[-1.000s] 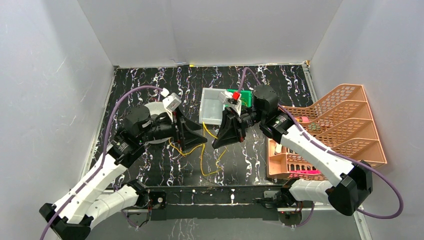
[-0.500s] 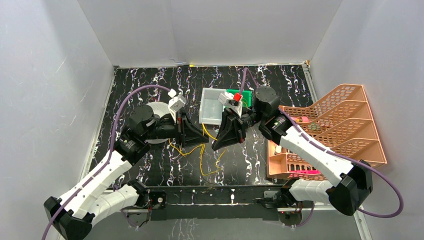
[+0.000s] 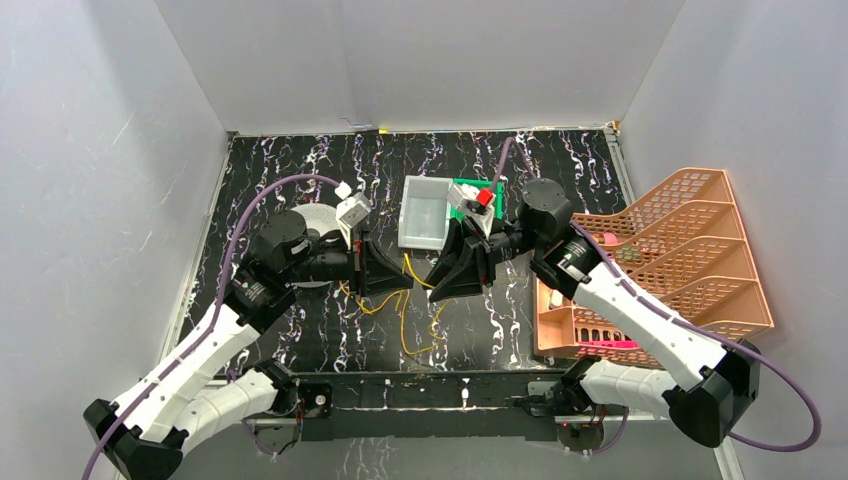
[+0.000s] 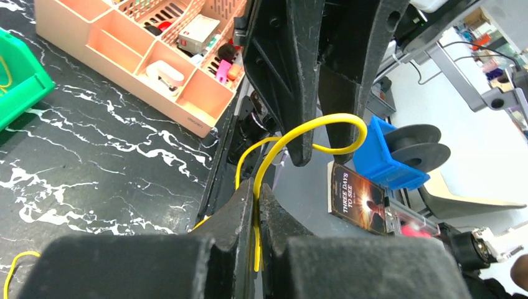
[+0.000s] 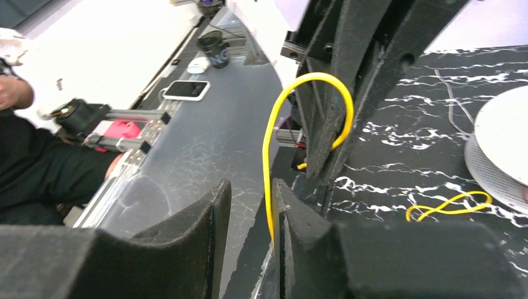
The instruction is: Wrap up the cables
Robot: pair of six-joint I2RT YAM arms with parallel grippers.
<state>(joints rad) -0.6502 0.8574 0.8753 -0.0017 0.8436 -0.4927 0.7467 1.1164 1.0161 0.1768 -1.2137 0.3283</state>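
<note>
A yellow cable [image 3: 402, 312] lies in loose loops on the black marbled table between the two arms. My left gripper [image 3: 395, 275] is shut on one strand of it; in the left wrist view the cable [image 4: 292, 134] rises from the closed gripper [image 4: 256, 187] and arches over. My right gripper [image 3: 445, 282] faces the left one, tips close together. Its jaws [image 5: 252, 184] stand open, with the cable [image 5: 269, 187] resting against the inner face of the right finger, not pinched. The white spool [image 5: 501, 156] sits behind the left arm [image 3: 312, 222], partly hidden.
An orange mesh organizer [image 3: 690, 250] fills the right side of the table. A white bin [image 3: 425, 212] and a green bin [image 3: 490, 192] stand at the back middle, just behind the right wrist. More yellow cable [image 5: 448, 205] lies on the table by the spool.
The left gripper has shut on the yellow cable. The right gripper has opened, letting go of the strand, and its arm has drawn back a little to the right.
</note>
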